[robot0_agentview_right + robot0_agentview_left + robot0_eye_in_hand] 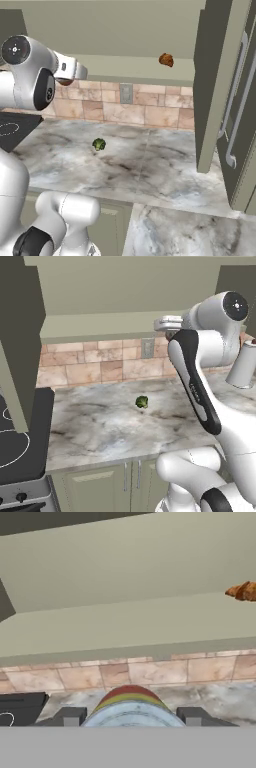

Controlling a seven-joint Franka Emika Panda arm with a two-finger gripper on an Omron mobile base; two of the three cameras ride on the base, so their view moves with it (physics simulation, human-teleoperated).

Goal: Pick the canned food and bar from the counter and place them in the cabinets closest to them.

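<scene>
My gripper [130, 717] is shut on the canned food [131, 704], whose red label, yellowish band and silvery lid show between the two fingers. It is held high, level with the bare shelf [125, 627] of the open sage-green wall cabinet [100, 331], just in front of its edge. From the base, the gripper [167, 323] [70, 71] hangs above the marbled counter [100, 426] [150, 165], and a bit of the can [64, 81] peeks out under it. The bar is out of view.
A green broccoli floret [142, 401] [99, 144] lies mid-counter. A brown pastry-like lump [166, 60] [243, 591] sits on the shelf to the right. Open cabinet doors [15, 356] [215, 90] stand at both sides. A black stove [20, 441] borders the counter's left.
</scene>
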